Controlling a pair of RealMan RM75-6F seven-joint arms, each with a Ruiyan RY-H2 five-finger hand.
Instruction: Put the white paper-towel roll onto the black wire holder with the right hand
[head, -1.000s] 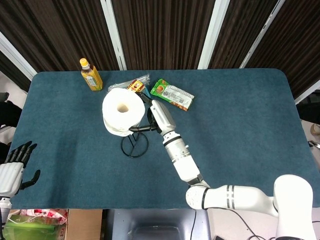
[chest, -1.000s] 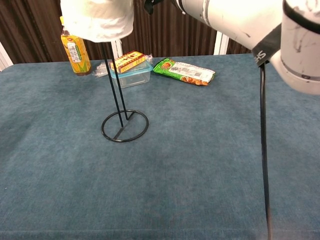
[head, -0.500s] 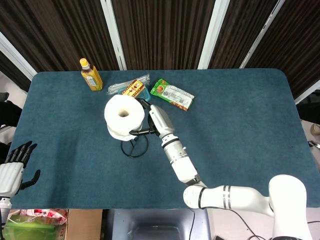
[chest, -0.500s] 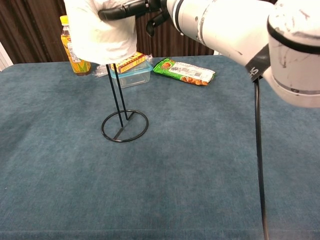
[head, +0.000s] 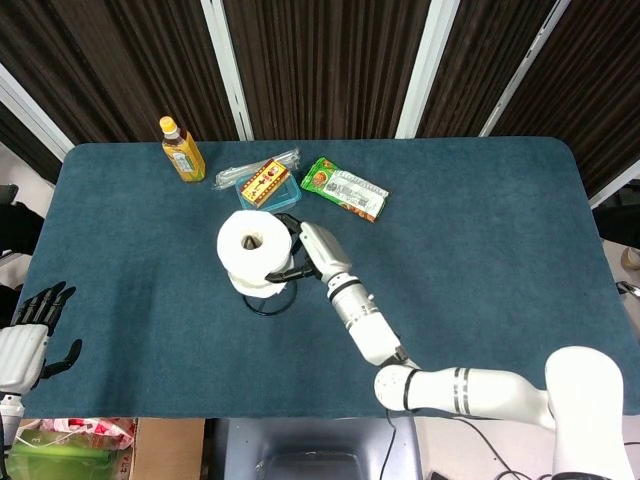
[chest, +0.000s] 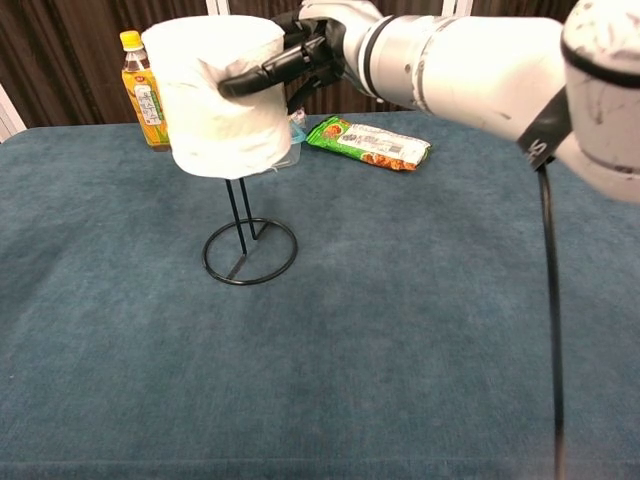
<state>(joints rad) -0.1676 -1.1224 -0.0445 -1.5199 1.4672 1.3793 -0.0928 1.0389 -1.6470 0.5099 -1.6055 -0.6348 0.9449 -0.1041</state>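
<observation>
head view: the right hand (head: 292, 250) is reaching in from the lower right and wrapping its dark fingers (head: 283, 272) around the side of the white paper-towel roll (head: 251, 250), gripping it. the roll is standing upright with its core hole facing up, just left of the hand, and it is covering most of the black wire holder (head: 268, 300); only part of the holder's ring base is peeking out below the hand and roll. beyond the hand, a clear box with a yellow snack pack (head: 264, 181) is lying on the blue table (head: 480, 230), and a green snack bag (head: 344, 189) is lying beyond and to the right. a yellow drink bottle (head: 182, 149) is standing far to the left of the hand, near the back edge. the left hand (head: 28, 330) is hanging off the table's left edge with its fingers spread and nothing in them; only this view is showing it.

chest view: the right hand (chest: 300, 58) is pressing one dark finger (chest: 260, 76) across the roll's (chest: 216, 95) front while the rest stay hidden behind it. this side view is showing what the top view cannot: the roll is sitting partway down the holder's (chest: 247, 240) two upright rods, with bare rod showing between the roll's bottom and the ring base. the bottle (chest: 144, 92) is standing left of the roll, the green bag (chest: 372, 144) lying below and right of the hand.
</observation>
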